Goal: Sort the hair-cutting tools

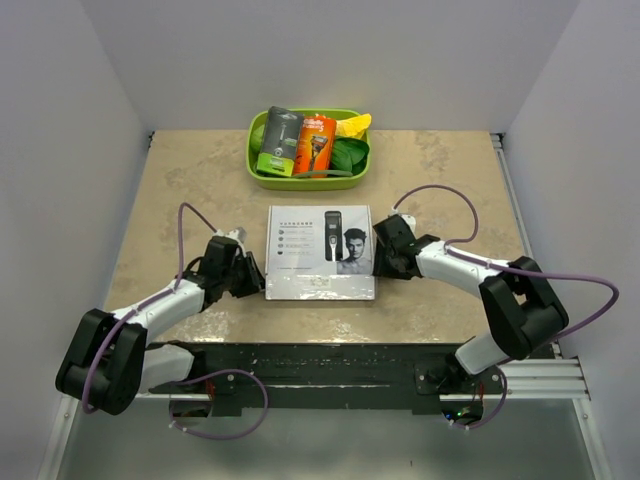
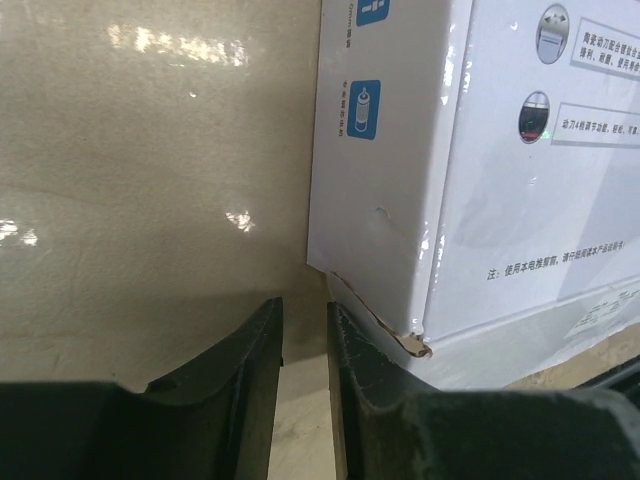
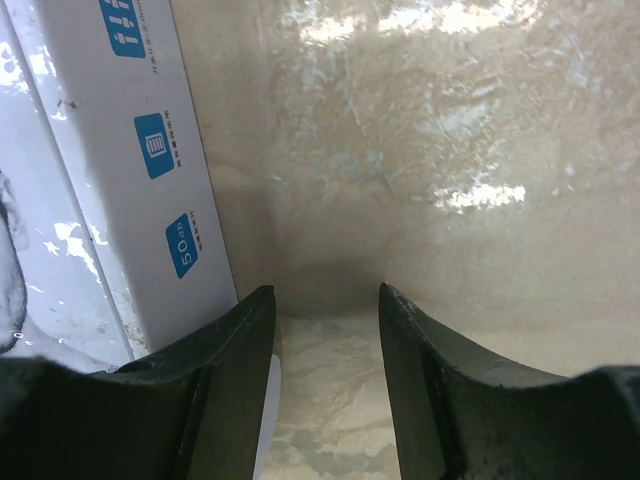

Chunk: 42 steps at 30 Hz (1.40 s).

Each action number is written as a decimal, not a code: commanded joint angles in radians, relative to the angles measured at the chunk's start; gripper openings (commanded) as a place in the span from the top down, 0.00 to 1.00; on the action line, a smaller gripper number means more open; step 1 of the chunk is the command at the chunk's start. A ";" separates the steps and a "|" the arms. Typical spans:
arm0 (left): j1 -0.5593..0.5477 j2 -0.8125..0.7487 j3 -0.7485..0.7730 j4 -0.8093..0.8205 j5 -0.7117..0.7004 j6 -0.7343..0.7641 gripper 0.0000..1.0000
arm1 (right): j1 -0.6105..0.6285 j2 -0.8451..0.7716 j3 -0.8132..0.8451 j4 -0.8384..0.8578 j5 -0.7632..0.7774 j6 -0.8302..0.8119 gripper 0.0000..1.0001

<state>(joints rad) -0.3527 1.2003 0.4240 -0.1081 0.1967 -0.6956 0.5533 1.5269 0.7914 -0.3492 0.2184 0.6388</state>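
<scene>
No hair-cutting tools show loose in any view; only a printed clipper appears on the lid of a white box (image 1: 320, 255) in the middle of the table. My left gripper (image 1: 250, 275) sits low at the box's left side. In the left wrist view its jaws (image 2: 305, 305) stand a narrow gap apart with only table between them, and one finger (image 2: 350, 350) lies right beside the box's (image 2: 480, 180) scuffed near corner. My right gripper (image 1: 385, 255) is at the box's right side, open (image 3: 325, 292) over bare table, its left finger beside the box wall (image 3: 100, 180).
A green bin (image 1: 255, 175) stands at the back centre. It holds an orange razor package (image 1: 315, 145), a grey-and-green razor package (image 1: 278, 140) and yellow and green items (image 1: 352, 135). Grey walls close in the table on three sides.
</scene>
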 commanded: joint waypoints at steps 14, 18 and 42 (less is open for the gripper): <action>-0.035 -0.010 0.059 0.119 0.176 -0.033 0.71 | 0.040 -0.002 -0.012 -0.033 -0.108 0.032 0.48; -0.035 -0.007 0.058 0.120 0.176 -0.033 0.71 | 0.042 0.004 -0.037 0.013 -0.215 0.022 0.49; -0.035 0.007 0.038 0.163 0.201 -0.042 0.71 | 0.040 -0.030 -0.001 -0.080 -0.065 0.044 0.46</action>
<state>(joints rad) -0.3557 1.2057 0.4244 -0.1104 0.2333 -0.6884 0.5426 1.5009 0.7746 -0.3855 0.1387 0.5846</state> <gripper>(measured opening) 0.289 0.520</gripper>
